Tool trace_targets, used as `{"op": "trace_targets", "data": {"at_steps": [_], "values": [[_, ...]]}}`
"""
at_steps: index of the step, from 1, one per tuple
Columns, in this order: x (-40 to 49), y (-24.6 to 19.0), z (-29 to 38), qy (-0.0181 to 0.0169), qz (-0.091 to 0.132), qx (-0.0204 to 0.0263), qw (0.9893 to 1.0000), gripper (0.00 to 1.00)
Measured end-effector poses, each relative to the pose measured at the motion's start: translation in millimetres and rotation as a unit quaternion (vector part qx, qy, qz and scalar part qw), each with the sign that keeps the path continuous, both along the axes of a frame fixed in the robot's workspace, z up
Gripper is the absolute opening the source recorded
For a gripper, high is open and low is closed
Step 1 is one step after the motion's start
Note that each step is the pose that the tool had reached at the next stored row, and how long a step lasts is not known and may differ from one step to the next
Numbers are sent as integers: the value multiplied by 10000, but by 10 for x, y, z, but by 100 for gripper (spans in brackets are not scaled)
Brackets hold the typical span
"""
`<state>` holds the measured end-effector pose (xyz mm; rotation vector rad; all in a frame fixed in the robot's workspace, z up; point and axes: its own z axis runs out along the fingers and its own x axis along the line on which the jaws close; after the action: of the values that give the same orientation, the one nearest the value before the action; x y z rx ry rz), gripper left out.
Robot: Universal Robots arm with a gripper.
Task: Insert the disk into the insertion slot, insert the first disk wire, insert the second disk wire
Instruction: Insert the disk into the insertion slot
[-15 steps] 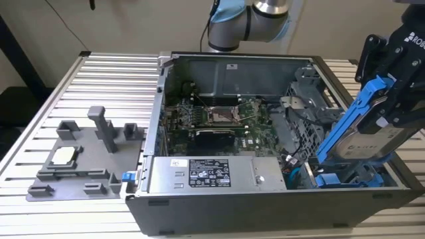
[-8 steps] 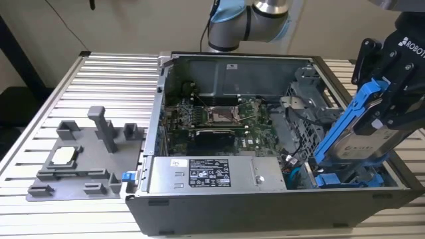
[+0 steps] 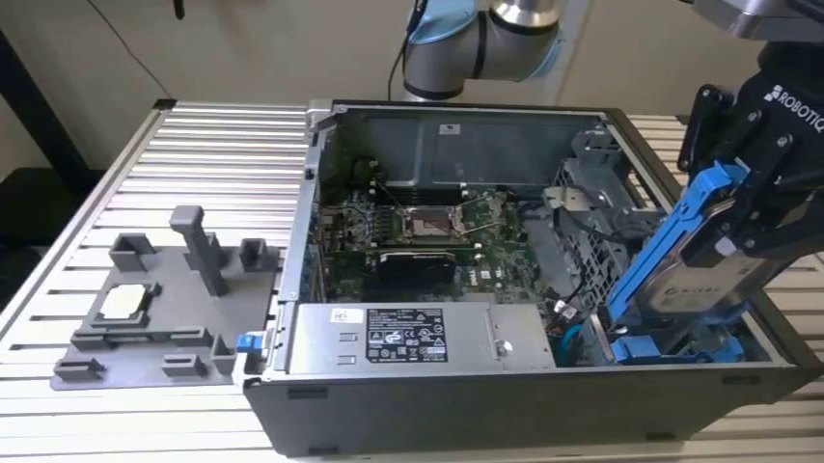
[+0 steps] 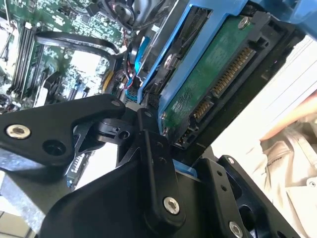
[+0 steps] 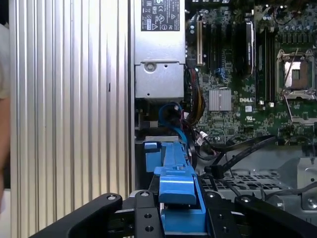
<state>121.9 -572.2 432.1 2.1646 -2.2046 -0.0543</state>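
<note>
My gripper (image 3: 751, 224) hangs over the right end of the open computer case (image 3: 515, 405), shut on the disk (image 3: 686, 280). The disk is a silver-grey drive in a bright blue frame. It is tilted steeply, with its lower end down at the insertion slot (image 3: 670, 349) in the case's near right corner, where more blue plastic shows. In the second wrist view the disk's green circuit board and connector pins (image 4: 210, 82) face the camera beside a black finger (image 4: 151, 148). In the first wrist view the blue frame (image 5: 176, 186) sits between the black fingers (image 5: 143, 218).
A motherboard (image 3: 425, 227) and a grey power supply (image 3: 412, 338) fill the case. Blue and black cables (image 5: 173, 116) lie beside the drive bay. A grey plastic fixture tray (image 3: 168, 309) rests on the slatted table (image 3: 219, 145). A person's sleeve (image 4: 292, 158) is close by.
</note>
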Motion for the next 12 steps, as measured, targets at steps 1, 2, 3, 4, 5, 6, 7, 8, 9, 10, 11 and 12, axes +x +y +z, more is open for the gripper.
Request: {"op": "trace_targets", "data": {"at_steps": [1,2,3,4,5,6,7,8,9,10,11,12], "values": [[3,2,-11,0,0,0,10000,33],[6,4,-22,0,0,0,10000,33],[9,6,-33,0,0,-1,10000,33],[11,7,-45,0,0,-1,10000,33],[13,7,-55,0,-1,-1,10000,33],[15,7,-66,0,0,0,10000,33],[17,7,-75,0,0,-1,10000,33],[18,7,-85,0,0,-1,10000,33],[19,7,-94,0,-1,-1,10000,33],[20,7,-103,0,0,0,10000,33],[20,7,-111,0,-1,-1,10000,33],[21,7,-119,0,0,0,10000,33]]}}
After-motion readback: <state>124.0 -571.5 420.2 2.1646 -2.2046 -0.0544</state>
